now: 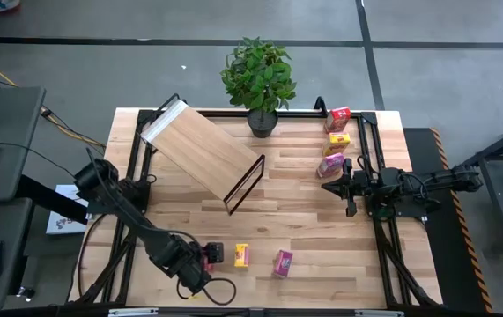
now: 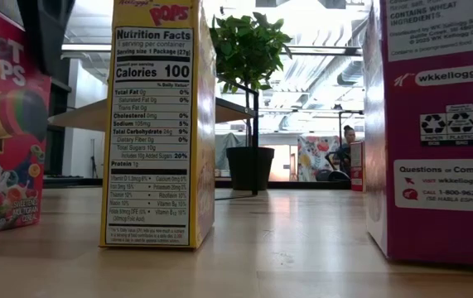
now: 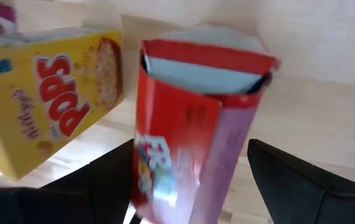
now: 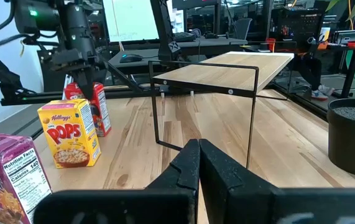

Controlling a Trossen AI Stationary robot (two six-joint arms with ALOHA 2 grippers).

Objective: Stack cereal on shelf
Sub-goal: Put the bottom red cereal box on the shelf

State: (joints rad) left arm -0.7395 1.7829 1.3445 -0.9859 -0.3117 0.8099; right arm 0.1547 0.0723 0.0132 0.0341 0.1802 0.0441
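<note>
While the left claw (image 1: 209, 256) sits at the lower left of the high view, its fingers stand apart on either side of a small red cardboard cereal box (image 3: 193, 124), which the left wrist view shows upright between them; whether the pads touch the cardboard I cannot tell. Judged step: the pick of this first box, not yet closed. Next move would call for closing squarely on the box's narrow faces, lifting clear of the yellow cardboard cereal box (image 1: 241, 254) just beside it, then carrying it up-frame to the slanted light-wood shelf board on its black wire frame (image 1: 207, 151).

Shelf carries nothing yet. A magenta-pink cereal box (image 1: 283, 262) stands lower centre on the wooden tabletop (image 1: 304, 220); three more boxes, red (image 1: 339, 115), yellow (image 1: 339, 138) and pink (image 1: 331, 165), cluster at the upper right. The right claw (image 1: 329, 187), fingers pressed together and empty, waits just below that cluster.

Hard to make out: in the high view the red box is mostly covered by the left arm. The low view is filled by near boxes, cut off at the frame edges, so the shelf barely shows behind them.
</note>
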